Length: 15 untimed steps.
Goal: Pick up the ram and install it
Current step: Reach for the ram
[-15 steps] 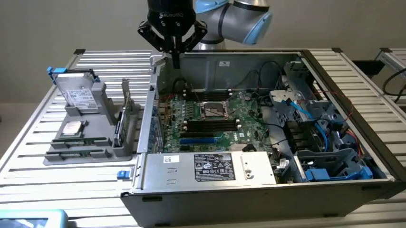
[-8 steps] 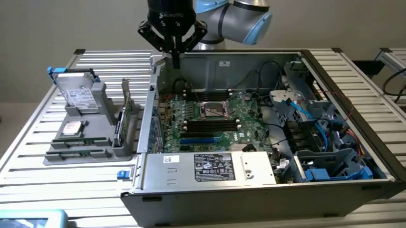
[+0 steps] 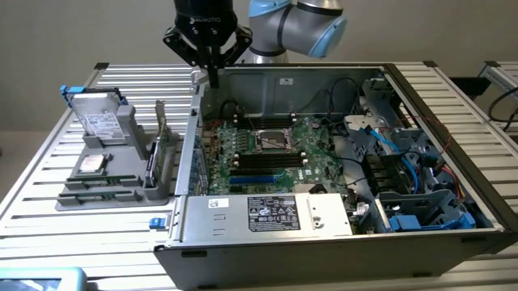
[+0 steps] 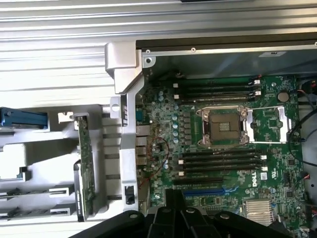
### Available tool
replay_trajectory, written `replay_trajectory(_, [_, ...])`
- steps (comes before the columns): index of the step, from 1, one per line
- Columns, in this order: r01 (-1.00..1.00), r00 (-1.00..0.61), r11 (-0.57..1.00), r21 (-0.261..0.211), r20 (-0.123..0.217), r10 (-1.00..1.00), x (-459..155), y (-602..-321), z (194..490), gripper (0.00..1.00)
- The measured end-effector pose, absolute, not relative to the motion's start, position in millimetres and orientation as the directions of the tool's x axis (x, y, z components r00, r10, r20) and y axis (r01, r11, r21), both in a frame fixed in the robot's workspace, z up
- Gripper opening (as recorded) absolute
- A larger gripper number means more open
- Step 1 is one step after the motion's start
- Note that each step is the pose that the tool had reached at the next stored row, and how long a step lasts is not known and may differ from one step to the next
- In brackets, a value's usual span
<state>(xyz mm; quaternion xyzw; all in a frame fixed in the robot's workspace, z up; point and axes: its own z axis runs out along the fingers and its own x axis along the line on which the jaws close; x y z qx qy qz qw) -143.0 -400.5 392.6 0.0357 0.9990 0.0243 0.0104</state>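
Note:
Two narrow green ram sticks point(image 3: 101, 180) lie in the slots of a grey holder point(image 3: 113, 203) on the exterior view's left, beside the open computer case. In the wrist view they appear edge-on point(image 4: 37, 191). My gripper point(image 3: 215, 74) hangs shut and empty above the case's back left corner, well apart from the sticks. Its dark fingers point(image 4: 174, 198) point down over the motherboard point(image 4: 233, 144). The black memory slots point(image 4: 220, 161) beside the processor socket point(image 4: 221, 126) are empty.
A tall green expansion card point(image 3: 162, 130) stands upright in the holder, and a silver hard drive point(image 3: 101, 118) leans behind it. The case wall point(image 3: 193, 151) rises between holder and motherboard. Cables and blue drive bays point(image 3: 404, 163) crowd the case's right side.

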Motion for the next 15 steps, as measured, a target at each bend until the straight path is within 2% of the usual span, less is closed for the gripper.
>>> replay_trajectory(15, [0.071,-0.997,0.996,0.048,-0.019,0.072,-208.1,-406.8,387.4,0.11])
